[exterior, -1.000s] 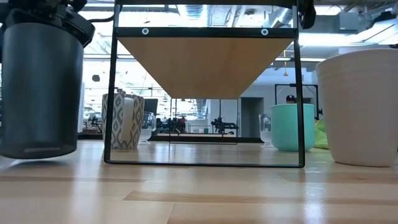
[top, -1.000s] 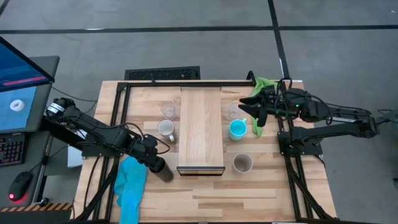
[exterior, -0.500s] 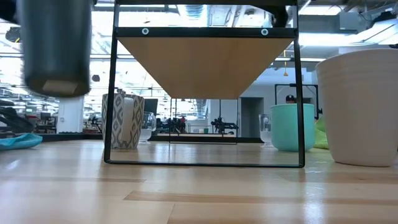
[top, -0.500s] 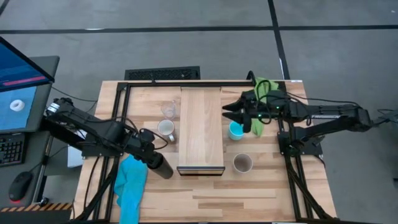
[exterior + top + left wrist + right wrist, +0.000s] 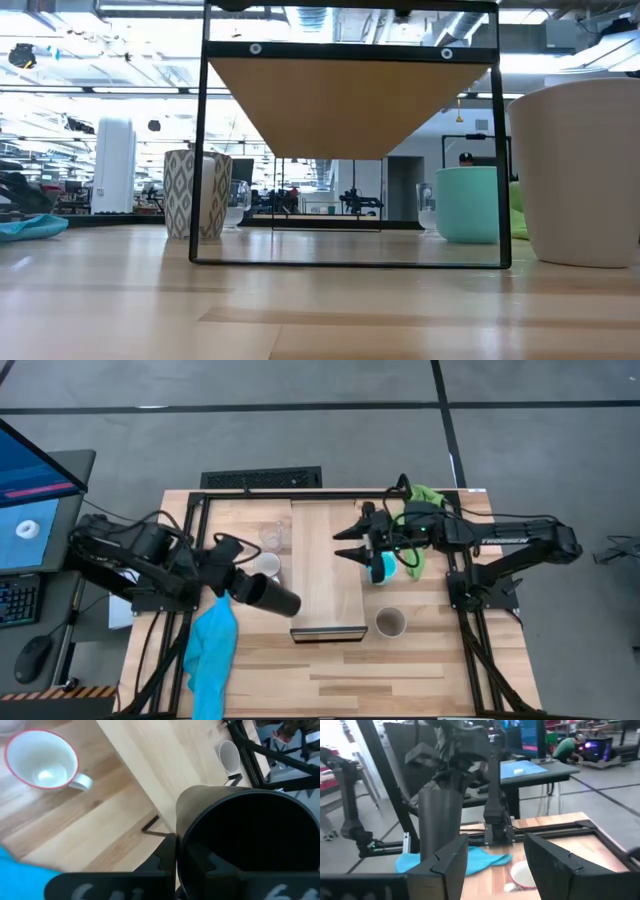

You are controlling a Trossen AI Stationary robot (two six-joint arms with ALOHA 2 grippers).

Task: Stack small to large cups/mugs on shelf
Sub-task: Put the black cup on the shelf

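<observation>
My left gripper [image 5: 232,582] is shut on the black cup [image 5: 270,596], held in the air by the shelf's left edge. The shelf [image 5: 322,550] is a light-wood plank in the middle of the table. My right gripper [image 5: 340,545] is open and empty over the shelf's right edge, beside the turquoise mug [image 5: 383,568]. The white mug [image 5: 265,565] and a clear glass cup [image 5: 270,537] stand left of the shelf. The beige-grey cup [image 5: 390,623] stands to its right. The low view shows a second glass cup [image 5: 425,205] by the turquoise mug [image 5: 468,205]. My left gripper holds the black cup by its rim end [image 5: 182,845], coming from above. Dark fingers on the dark cup hide whether one finger is inside. The cup [image 5: 440,820] hangs below the fingers, clear of the table, with its base tipped toward the shelf.
A blue cloth [image 5: 212,650] lies on the table's near left, under my left arm. A green cloth [image 5: 425,495] lies at the far right. A black frame [image 5: 190,550] runs around the table. The shelf stands on a thin black frame [image 5: 200,150].
My left gripper has lifted the black cup off the table, up out of the low view and toward the shelf, and the cup has tipped base-first toward the shelf. My right gripper has gone toward the table's left, from over the turquoise mug to over the shelf's right edge. The shelf's frame has shifted slightly right in the low view.
</observation>
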